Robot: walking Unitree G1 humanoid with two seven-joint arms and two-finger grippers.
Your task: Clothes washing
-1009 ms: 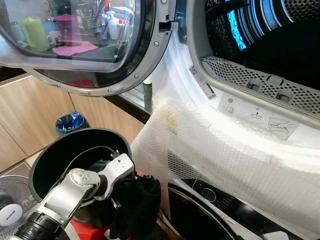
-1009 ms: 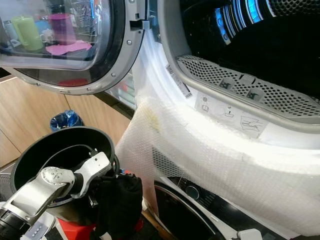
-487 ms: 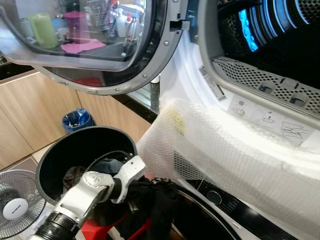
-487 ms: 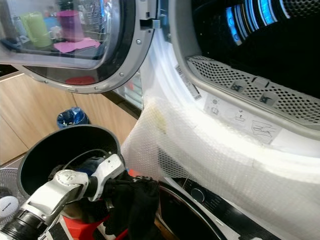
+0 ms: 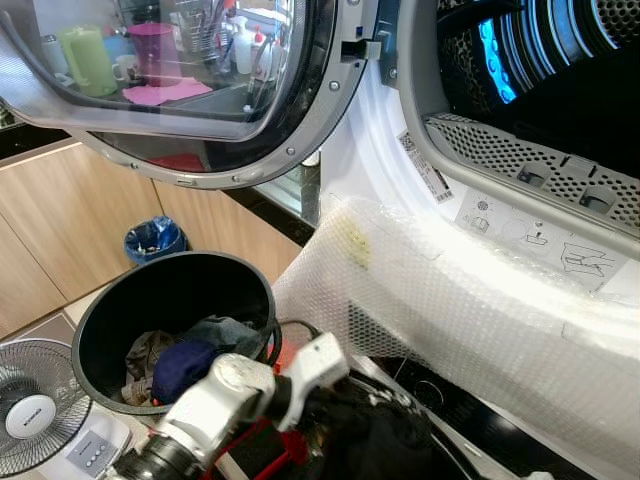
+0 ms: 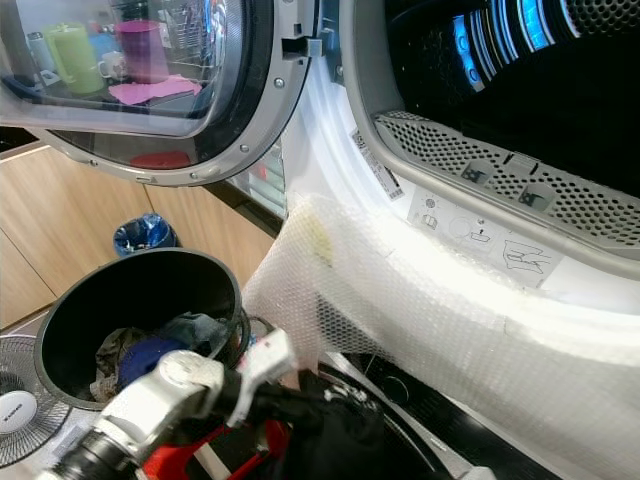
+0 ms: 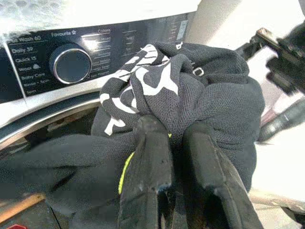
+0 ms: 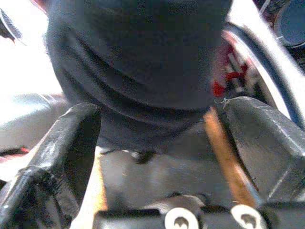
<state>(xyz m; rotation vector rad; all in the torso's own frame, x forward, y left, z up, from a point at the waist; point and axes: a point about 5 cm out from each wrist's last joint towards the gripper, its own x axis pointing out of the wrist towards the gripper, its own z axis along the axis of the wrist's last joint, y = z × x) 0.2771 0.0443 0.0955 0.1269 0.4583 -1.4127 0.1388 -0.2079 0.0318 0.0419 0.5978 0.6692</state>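
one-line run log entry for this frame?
left gripper: shut on black garment | right gripper: open | bucket: clothes remain | dryer door: open

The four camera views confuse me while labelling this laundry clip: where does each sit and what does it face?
Left and right eye views: head, looking down at the open dryer drum, black basket; left arm shows.
Left wrist view: along the left gripper, clamped on a black garment, facing the control dial.
Right wrist view: right gripper open, facing dark cloth.
Shared: the garment.
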